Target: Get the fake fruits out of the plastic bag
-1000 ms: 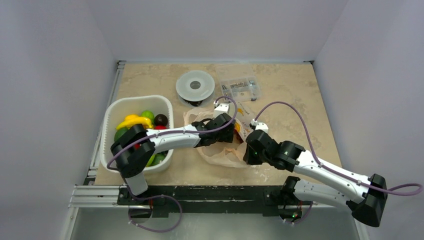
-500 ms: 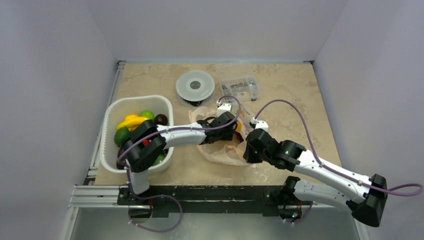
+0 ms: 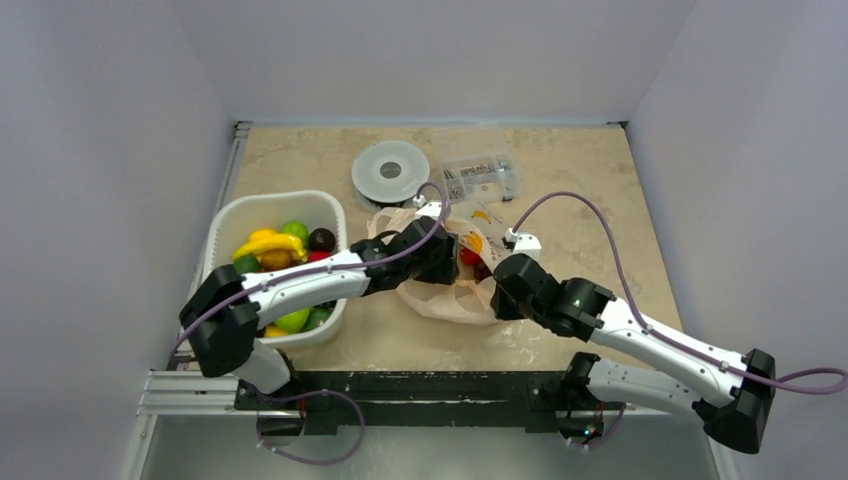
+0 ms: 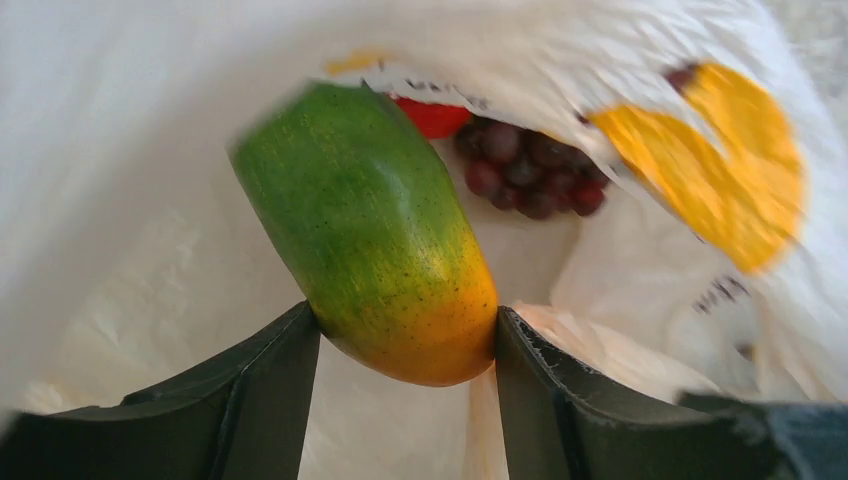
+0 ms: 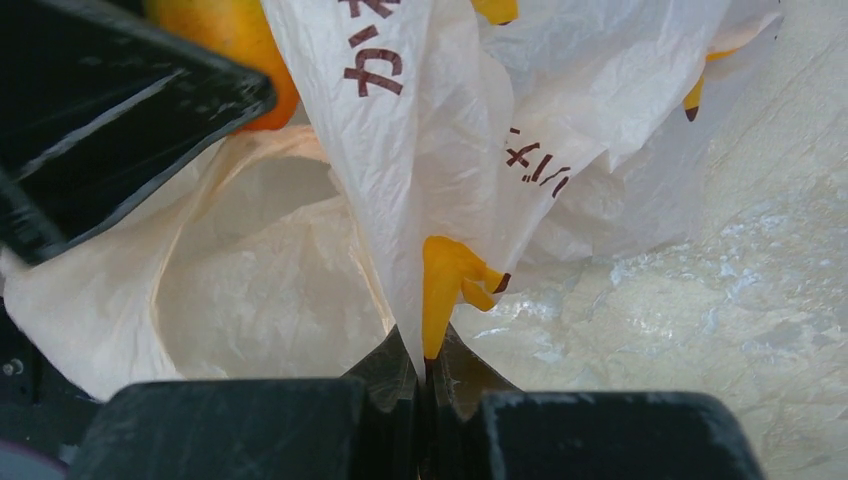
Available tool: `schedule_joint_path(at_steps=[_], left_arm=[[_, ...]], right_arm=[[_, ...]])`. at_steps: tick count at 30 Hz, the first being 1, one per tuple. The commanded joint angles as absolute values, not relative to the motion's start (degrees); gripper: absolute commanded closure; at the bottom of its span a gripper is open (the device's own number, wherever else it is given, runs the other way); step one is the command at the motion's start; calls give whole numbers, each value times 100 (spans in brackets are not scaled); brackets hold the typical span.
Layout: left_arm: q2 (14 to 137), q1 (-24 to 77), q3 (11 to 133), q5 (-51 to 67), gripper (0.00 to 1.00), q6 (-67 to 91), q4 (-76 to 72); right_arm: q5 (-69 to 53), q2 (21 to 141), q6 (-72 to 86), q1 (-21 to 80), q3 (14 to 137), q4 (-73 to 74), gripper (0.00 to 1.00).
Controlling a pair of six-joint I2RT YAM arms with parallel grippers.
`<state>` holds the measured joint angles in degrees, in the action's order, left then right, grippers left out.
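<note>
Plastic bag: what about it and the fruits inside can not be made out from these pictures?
- Left wrist view: inside the bag only the mango, a red piece and grapes show; folds cover the rest.
- Left wrist view: the red piece is mostly behind the mango and a fold, kind unclear.
- Top view: the wrist and the bag hide the fingers of the left gripper.
- Top view: the left arm covers part of the bin.

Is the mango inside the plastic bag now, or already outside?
Inside: the plastic bag surrounds the mango, which the left gripper holds by its orange end.
</note>
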<state>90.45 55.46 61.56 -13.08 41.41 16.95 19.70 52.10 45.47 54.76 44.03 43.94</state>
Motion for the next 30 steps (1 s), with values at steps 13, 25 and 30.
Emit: schedule_joint_path(at_steps=[13,25,30], left_arm=[[6373,5502,6038,875,100,3471,3262],[4484,5227,6709,-1734,100,3152,6092],[4569,4742,6775,-2504,100,2955,6553]], right_arm=[[2267,5346,4206,5493,4643,3950,100],[2297,5479,4098,5493,4731,3937,100],[2283,5519,4047,5493,4787,3966,100]])
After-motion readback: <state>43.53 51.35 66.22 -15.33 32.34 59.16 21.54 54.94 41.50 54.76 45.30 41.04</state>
